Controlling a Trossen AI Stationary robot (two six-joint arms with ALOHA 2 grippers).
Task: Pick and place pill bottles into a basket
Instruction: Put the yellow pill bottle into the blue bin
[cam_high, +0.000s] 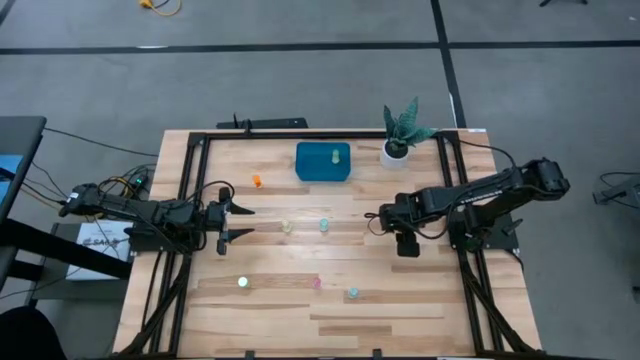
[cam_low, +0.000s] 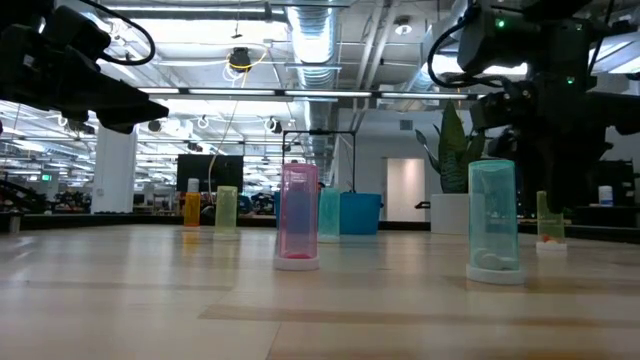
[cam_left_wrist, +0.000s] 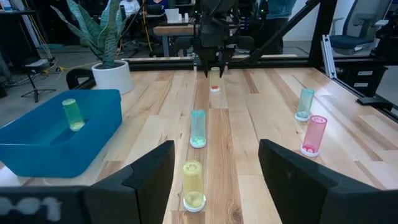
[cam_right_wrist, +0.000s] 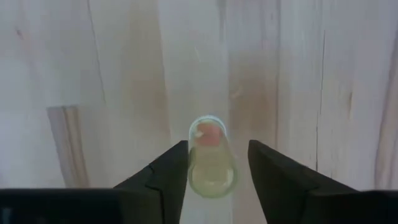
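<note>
Pale wooden planks (cam_high: 400, 300) formed the tabletop, with the basket (cam_high: 323, 162) at its far edge, just beside a potted plant (cam_high: 400, 135). One yellow-green bottle (cam_left_wrist: 72, 114) stood inside the basket. The right gripper (cam_right_wrist: 217, 165) hung on the plant side of the basket, fingers spread on either side of a yellow bottle (cam_right_wrist: 211, 157) without pinching it. The left gripper (cam_left_wrist: 214, 168) waited on the basket's opposite side, fingers apart, facing a yellow bottle (cam_left_wrist: 193, 185) and a teal bottle (cam_left_wrist: 198, 128). A pink bottle (cam_left_wrist: 313, 135), another teal bottle (cam_left_wrist: 305, 104) and an orange bottle (cam_high: 257, 181) stood well apart from the basket.
</note>
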